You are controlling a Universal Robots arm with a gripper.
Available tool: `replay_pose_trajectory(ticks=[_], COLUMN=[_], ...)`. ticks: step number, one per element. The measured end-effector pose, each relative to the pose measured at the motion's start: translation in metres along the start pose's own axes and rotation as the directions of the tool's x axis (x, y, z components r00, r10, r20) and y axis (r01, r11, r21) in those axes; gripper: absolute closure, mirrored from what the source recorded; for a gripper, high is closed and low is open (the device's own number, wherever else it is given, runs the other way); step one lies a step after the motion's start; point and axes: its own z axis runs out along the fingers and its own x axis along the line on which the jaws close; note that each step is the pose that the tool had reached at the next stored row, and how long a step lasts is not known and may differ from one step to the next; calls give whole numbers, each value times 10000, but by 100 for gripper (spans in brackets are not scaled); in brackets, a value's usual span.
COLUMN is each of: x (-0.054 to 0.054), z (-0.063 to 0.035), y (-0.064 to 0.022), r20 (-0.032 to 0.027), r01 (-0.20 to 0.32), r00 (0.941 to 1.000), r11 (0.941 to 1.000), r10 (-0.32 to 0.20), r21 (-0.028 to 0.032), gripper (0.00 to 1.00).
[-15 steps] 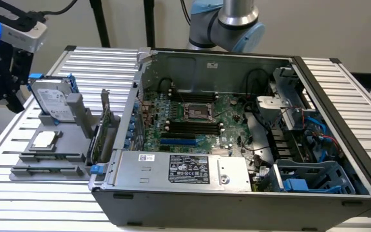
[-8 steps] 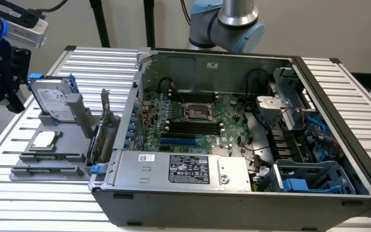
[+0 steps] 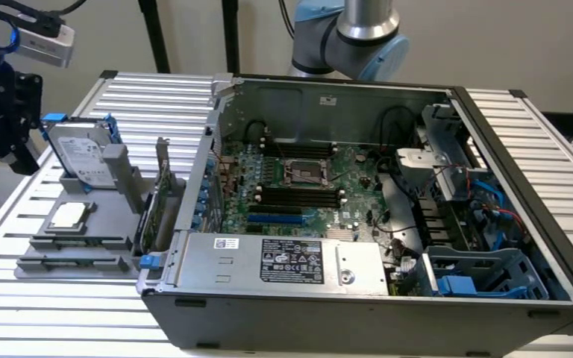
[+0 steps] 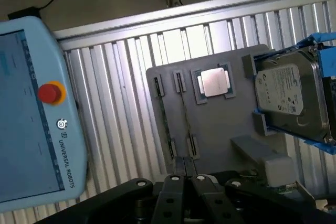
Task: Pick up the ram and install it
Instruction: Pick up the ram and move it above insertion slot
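Two ram sticks stand on edge in slots of the grey holder tray [image 4: 220, 124]: one ram stick [image 4: 161, 116] nearer the tray's edge, the other ram stick [image 4: 185, 113] beside the CPU chip. In the exterior view these sticks [image 3: 77, 242] sit at the tray's front. My gripper [image 4: 186, 182] hovers well above the tray, its fingers pressed together with nothing between them. From outside, the gripper [image 3: 1, 123] hangs at the exterior view's far left, above and beyond the tray [image 3: 38, 261]. Black ram slots [image 3: 297, 195] lie below the CPU socket on the motherboard.
On the tray stand a silver hard drive in blue rails [image 3: 83, 153], a CPU chip [image 3: 71, 216] and a green expansion card [image 3: 157, 205]. The open computer case [image 3: 366, 294] fills the ribbed table's middle. A teach pendant [image 4: 31, 114] lies beside the tray.
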Motion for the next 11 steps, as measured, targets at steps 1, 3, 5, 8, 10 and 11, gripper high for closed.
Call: replay_pose_trajectory(ticks=[1,3,5,8,10,11], x=[0,0,0,0,-1,0], z=[1,4,8,16,22,23], y=[0,0,0,1,3,4], r20=[-2,-6,-10,-8,23,45], r01=[181,546,900,1358,1603,1698], r00=[9998,9985,9959,9907,9871,9855], r11=[9998,9985,9959,9907,9871,9855], r10=[-181,-546,-900,-1358,-1604,-1698], r21=[4,12,19,27,27,19], gripper=[89,89,89,89,89,89])
